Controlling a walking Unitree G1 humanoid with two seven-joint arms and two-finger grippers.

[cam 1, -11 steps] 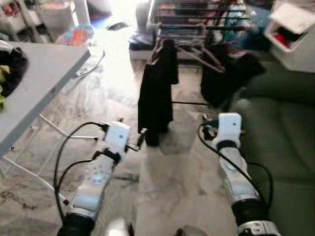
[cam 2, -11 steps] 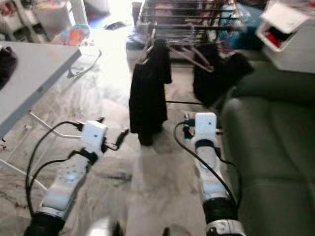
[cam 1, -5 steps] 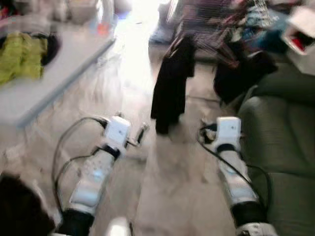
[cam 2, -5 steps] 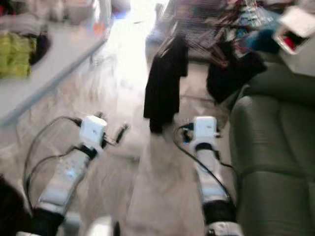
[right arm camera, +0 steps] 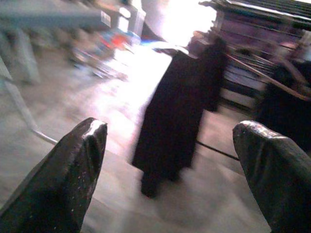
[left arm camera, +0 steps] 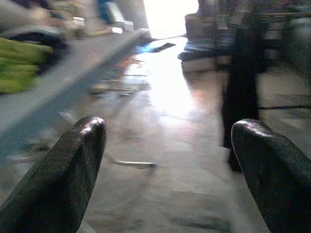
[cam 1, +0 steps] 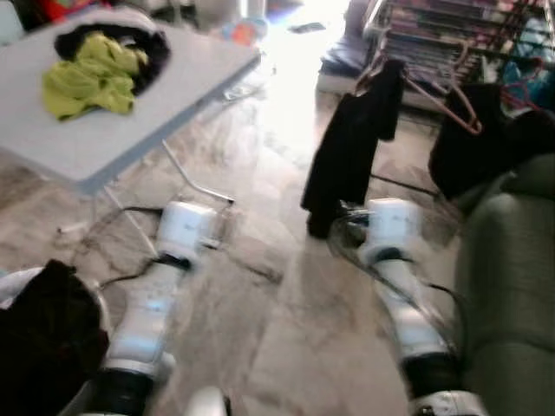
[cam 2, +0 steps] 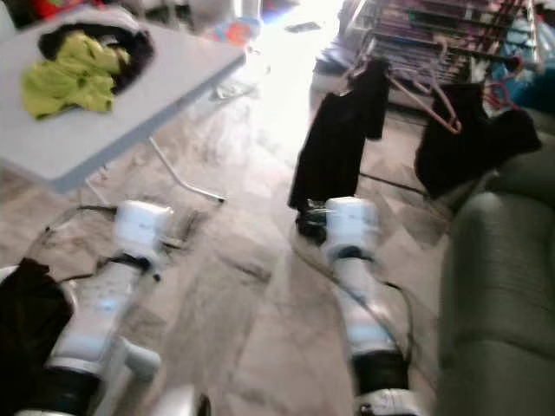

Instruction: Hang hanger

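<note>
Both grippers — left gripper [left arm camera: 167,170], right gripper [right arm camera: 170,174] — gape empty; next, turn left away from the drying rack [cam 2: 434,35].

Both silver arms are held forward in the lower frame; the left gripper [left arm camera: 167,165] and right gripper [right arm camera: 170,170] are spread wide, empty.
</note>
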